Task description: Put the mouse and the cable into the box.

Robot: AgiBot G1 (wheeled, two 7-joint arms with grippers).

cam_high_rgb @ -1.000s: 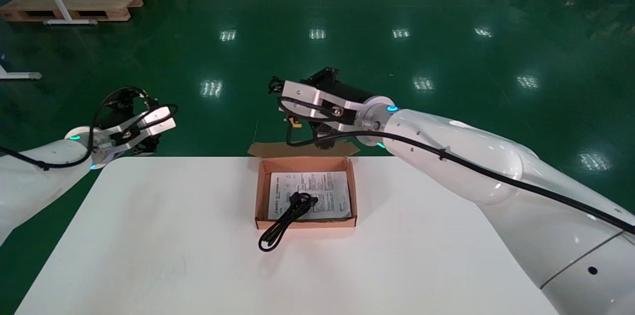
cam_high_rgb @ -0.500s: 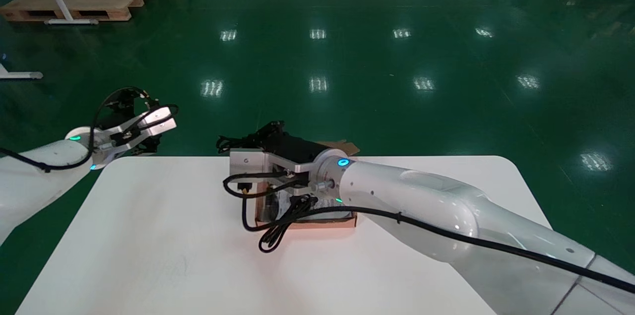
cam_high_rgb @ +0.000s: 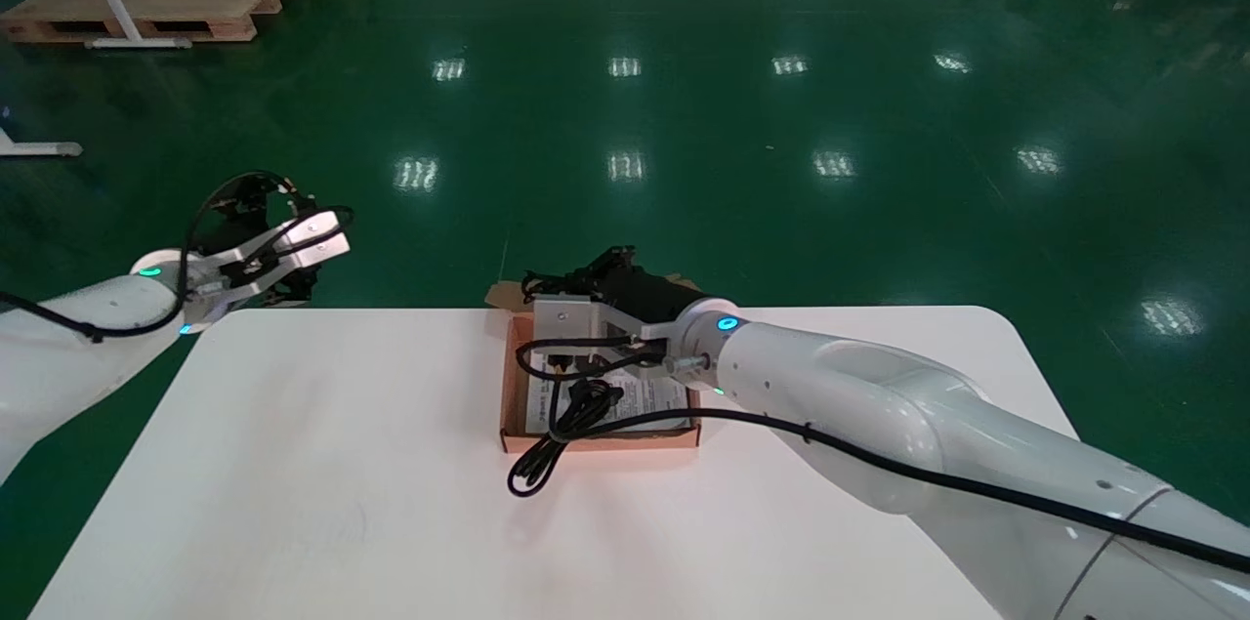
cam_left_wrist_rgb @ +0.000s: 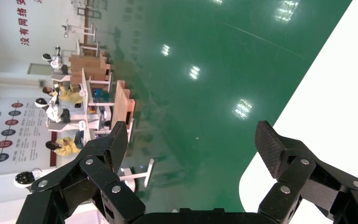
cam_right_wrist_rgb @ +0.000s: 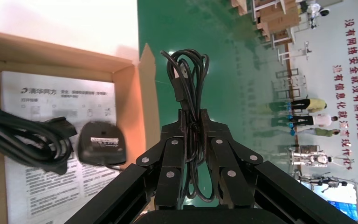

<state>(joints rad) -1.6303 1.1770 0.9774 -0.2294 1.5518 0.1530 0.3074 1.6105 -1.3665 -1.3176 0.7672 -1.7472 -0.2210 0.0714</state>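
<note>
Hovering just off the far left corner of the table [cam_high_rgb: 293, 464], the left pincer [cam_left_wrist_rgb: 192, 140] is holding its fingers [cam_left_wrist_rgb: 272, 147] wide apart. The left wrist view is showing green floor [cam_left_wrist_rgb: 205, 56] and the table's white edge beyond them. The left arm [cam_high_rgb: 68, 347] is coming in from the left side of the head view, beside the table.

Toward the middle, an open cardboard box [cam_high_rgb: 510, 386] is sitting on the table near its far edge. A printed sheet [cam_right_wrist_rgb: 56, 93] is lying flat across its bottom. A thick black cord [cam_high_rgb: 586, 397] is lying half in and half out. Its plug end is resting on the sheet inside, while its looped end is draping over the near wall, toward that wall's left end, and trailing onto the table. In the right wrist view the mouse [cam_right_wrist_rgb: 101, 142] is hanging by its cable over the box, just beside the cord's plug end and close to the far wall. In the head view the right wrist is hiding it.

Over the far end of the box, the right pincer [cam_right_wrist_rgb: 194, 119] is hanging low with its fingers pressed together on a bundle of thin cable [cam_right_wrist_rgb: 191, 105]. The bundle's loops are sticking out past the fingertips. This bundle is joined to the mouse. The right arm [cam_high_rgb: 879, 415] is reaching in from the right, across the table's far right part.
</note>
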